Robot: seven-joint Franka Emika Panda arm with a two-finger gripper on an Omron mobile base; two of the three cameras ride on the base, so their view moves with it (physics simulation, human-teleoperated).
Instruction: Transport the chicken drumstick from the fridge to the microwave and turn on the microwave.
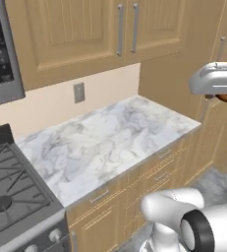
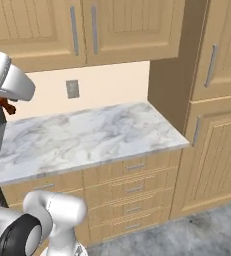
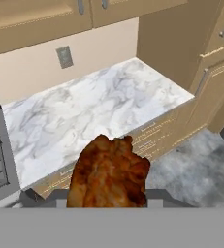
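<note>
Gripper (image 3: 108, 201) aloft in front of marble counter (image 3: 94, 111), chicken drumstick (image 3: 108, 174) between fingers.

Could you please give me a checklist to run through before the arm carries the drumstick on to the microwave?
1. Chicken drumstick sits in the gripper: ok, the meat fills the gap at the fingertips.
2. Drumstick held clear of the marble counter: ok, it hangs in front of it.
3. Microwave located: ok, its button panel shows at upper left above the stove.
4. Microwave door open: cannot tell, only the panel edge is in view.
5. Grip firm enough for travel: cannot tell, the finger contact is hidden behind the meat.
</note>
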